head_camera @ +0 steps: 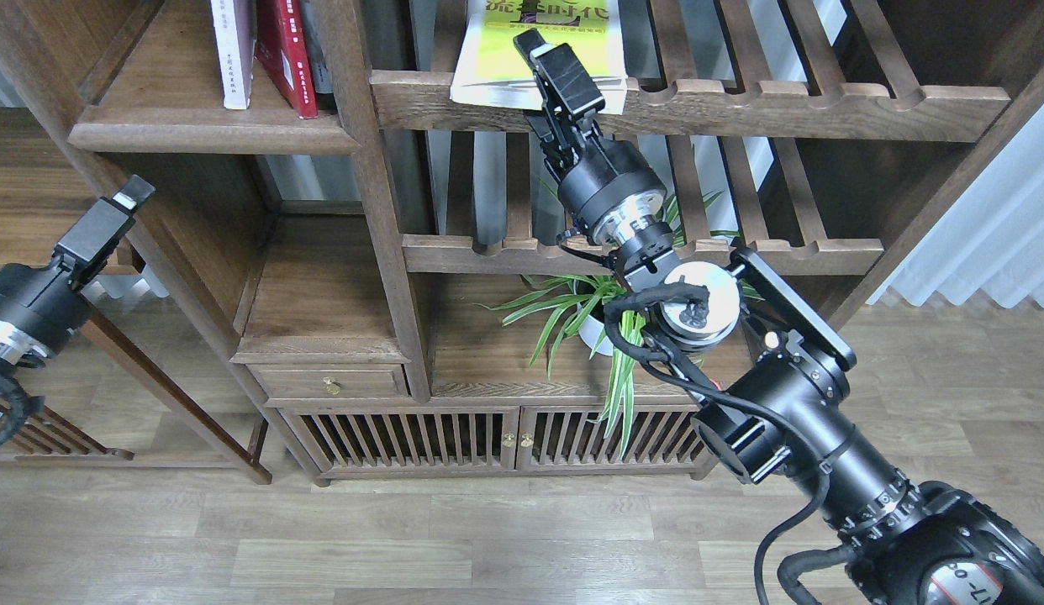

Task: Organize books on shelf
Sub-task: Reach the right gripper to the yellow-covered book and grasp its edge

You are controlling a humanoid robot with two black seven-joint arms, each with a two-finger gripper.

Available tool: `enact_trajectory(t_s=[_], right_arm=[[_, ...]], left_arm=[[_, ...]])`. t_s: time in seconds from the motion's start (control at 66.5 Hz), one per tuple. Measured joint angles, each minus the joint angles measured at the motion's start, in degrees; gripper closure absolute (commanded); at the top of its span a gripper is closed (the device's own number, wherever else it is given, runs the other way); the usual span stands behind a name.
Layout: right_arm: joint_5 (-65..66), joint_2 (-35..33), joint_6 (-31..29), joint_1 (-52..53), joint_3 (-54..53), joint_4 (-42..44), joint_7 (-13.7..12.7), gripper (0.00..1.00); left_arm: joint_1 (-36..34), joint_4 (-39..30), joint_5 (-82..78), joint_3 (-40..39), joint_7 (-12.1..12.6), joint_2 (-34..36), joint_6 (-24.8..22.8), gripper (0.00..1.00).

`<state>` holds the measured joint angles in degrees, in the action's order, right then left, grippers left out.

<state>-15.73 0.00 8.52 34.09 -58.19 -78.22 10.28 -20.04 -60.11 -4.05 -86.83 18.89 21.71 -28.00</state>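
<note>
Item: yellow-green book (501, 59), lying flat on the slatted rack (825, 105), its front edge overhanging the rail, directly at my right pincer (549, 63). The pincer's fingers look closed on the book's lower right edge, though the view is end-on. Left pincer (110, 220): idle, well left; I cannot tell its spread. Red book (285, 55) and pale book (234, 55): upright on the solid shelf (211, 134), up-left. Step, judged: fetching the third book. Next: lift clear, carry left, stand beside the red one.

Shelf (211, 139) dark matt wood; yellow-green book (497, 59) glossy paper.
</note>
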Motion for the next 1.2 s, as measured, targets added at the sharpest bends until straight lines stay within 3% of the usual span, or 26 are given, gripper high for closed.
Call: enact_trajectory(t_s=[0.767,1.203], right_arm=[[-0.09,0.00,0.10,0.90,-0.96,0.89,0.00,0.38],[0.01,-0.01,0.43,1.82,-0.33,1.23,-0.31,0.70]], left_arm=[[-0.09,-0.09,0.00,-0.05,0.00,0.00,0.00,0.05],[-0.09,-0.18,0.00,-1.12,-0.08,0.06,0.00,0.05]])
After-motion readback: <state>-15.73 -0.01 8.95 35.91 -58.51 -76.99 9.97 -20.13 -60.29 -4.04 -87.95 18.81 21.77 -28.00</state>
